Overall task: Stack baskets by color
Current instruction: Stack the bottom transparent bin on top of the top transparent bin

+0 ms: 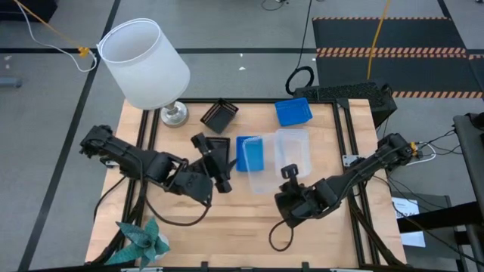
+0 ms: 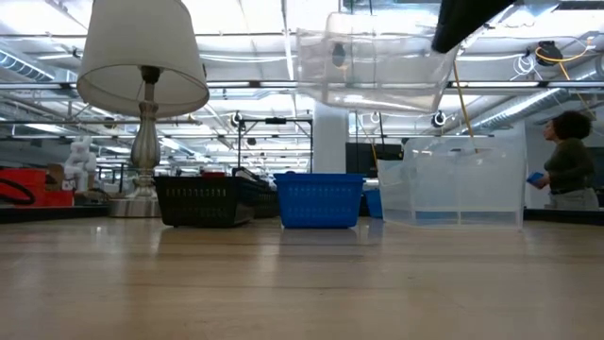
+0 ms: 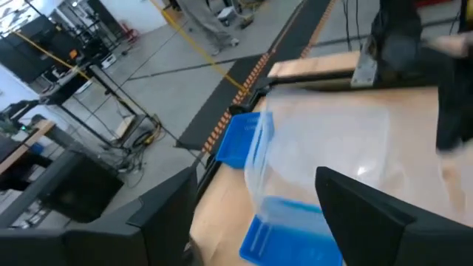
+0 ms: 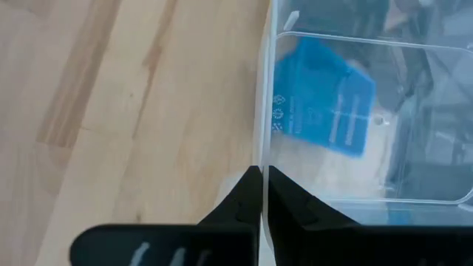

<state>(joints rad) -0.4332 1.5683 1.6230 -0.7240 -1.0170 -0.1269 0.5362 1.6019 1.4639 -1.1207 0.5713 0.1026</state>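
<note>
My right gripper is shut on a clear basket, which the low view shows lifted high above the table. A second clear basket rests on its bottom on the table. One blue basket lies partly under the lifted one, and another sits at the far edge. My left gripper is open with nothing between its fingers, and stands over a black basket. A second black basket sits farther back. My right gripper pinches one thin wall of the clear basket at its rim, with one finger inside the basket and one outside. The fingers slant down from the table's near right side. The basket hangs clear of the table, slightly tilted.
A lamp with a white shade stands at the far left corner. A teal-leaved plant in a white pot lies at the near left edge. A dark rail frames the tabletop. A person stands in the room beyond.
</note>
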